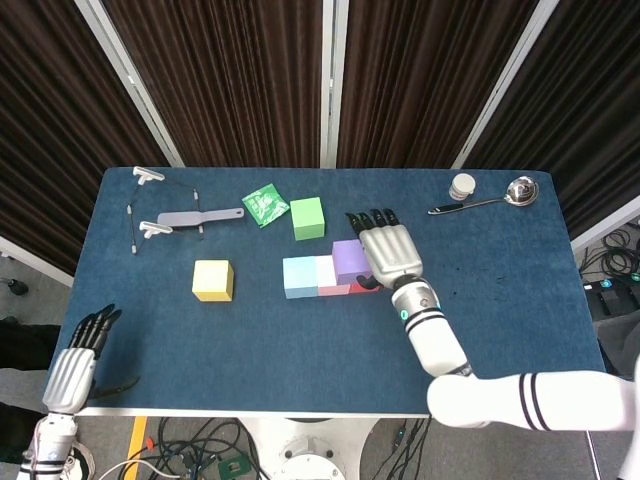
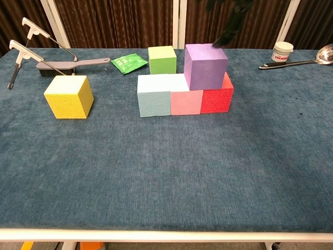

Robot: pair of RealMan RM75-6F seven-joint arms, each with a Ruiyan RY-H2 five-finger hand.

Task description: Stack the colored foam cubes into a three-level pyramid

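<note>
A light blue cube (image 2: 154,95), a pink cube (image 2: 186,102) and a red cube (image 2: 217,99) form a row on the blue table (image 2: 166,177). A purple cube (image 2: 205,66) sits on top, across the pink and red ones. My right hand (image 1: 390,250) hovers just right of and above the purple cube (image 1: 349,260), fingers spread and holding nothing; only its dark fingertips (image 2: 229,26) show in the chest view. A green cube (image 2: 162,59) stands behind the row, and a yellow cube (image 2: 68,96) stands alone at the left. My left hand (image 1: 72,365) hangs open over the table's near left corner.
A green packet (image 2: 129,62), a grey brush (image 2: 73,65) and white-handled wire tools (image 2: 21,47) lie at the back left. At the back right, a spoon (image 2: 296,61) lies beside a small white jar (image 2: 282,52).
</note>
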